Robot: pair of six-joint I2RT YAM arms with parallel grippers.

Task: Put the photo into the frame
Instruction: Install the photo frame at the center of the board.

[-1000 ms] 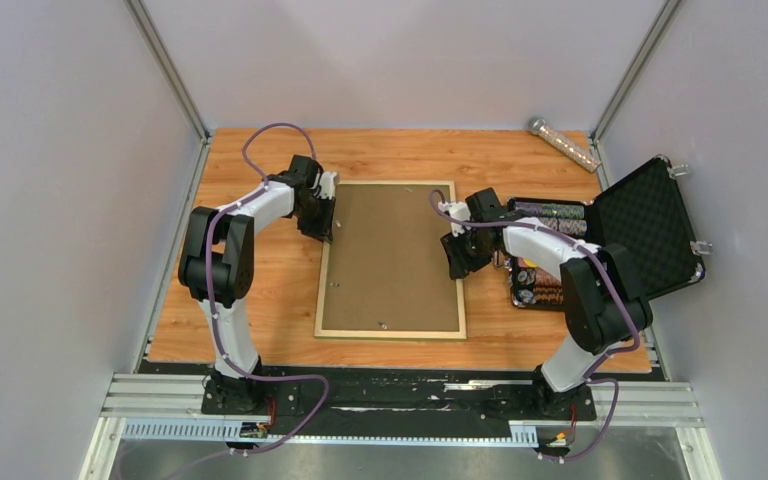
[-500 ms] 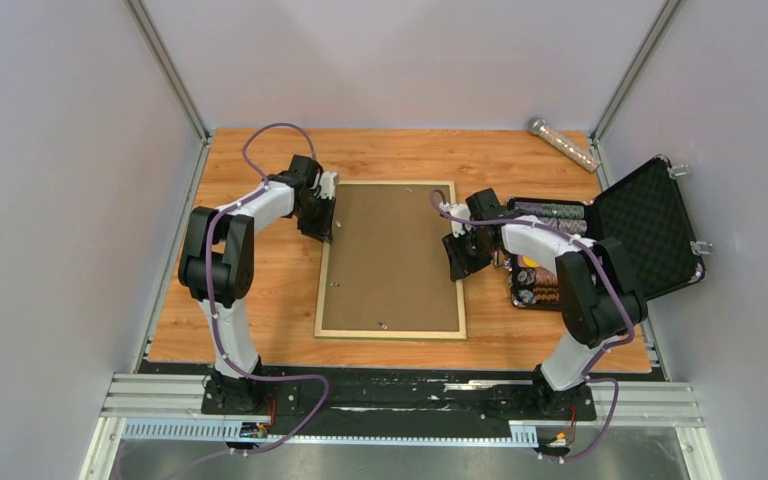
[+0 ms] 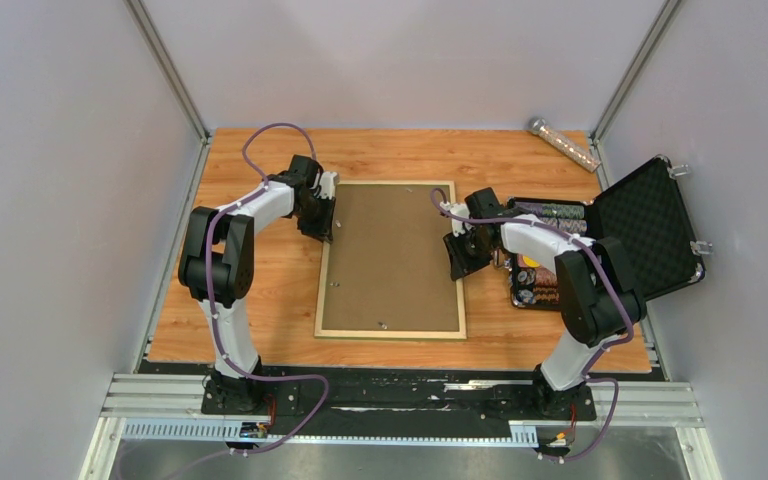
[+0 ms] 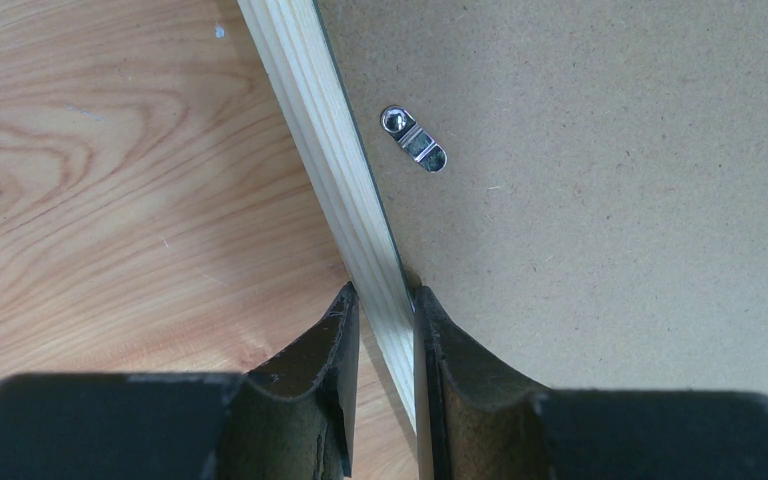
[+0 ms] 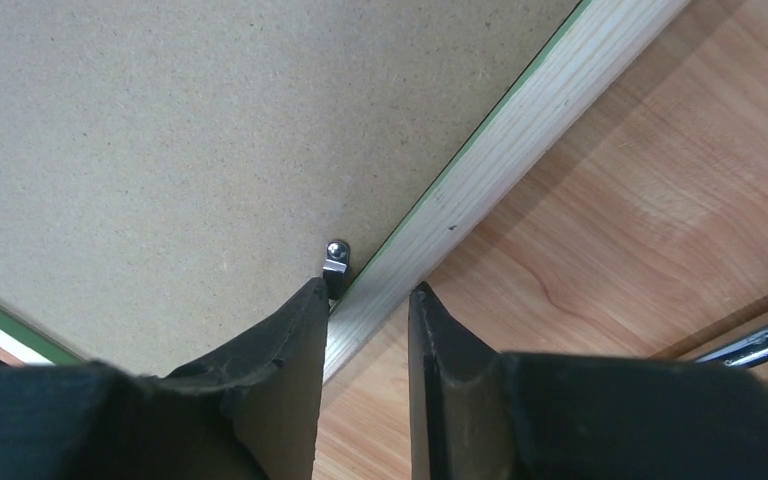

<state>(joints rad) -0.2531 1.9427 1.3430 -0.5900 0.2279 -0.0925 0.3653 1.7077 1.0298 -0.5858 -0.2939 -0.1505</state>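
The frame lies face down in the middle of the table, pale wood back up, with the brown backing board set in it. The photo is hidden. My left gripper is at the frame's left rail; its fingers close on the rail from both sides. My right gripper is at the right rail; one finger rests on the board by a small metal clip, the other sits at the rail's outer edge. A second clip shows in the left wrist view.
An open black case holding poker chips stands just right of the right gripper. A clear tube lies at the back right. Grey walls close in the table on three sides.
The right arm's elbow has shifted slightly left. Both grippers and the frame stay where they were.
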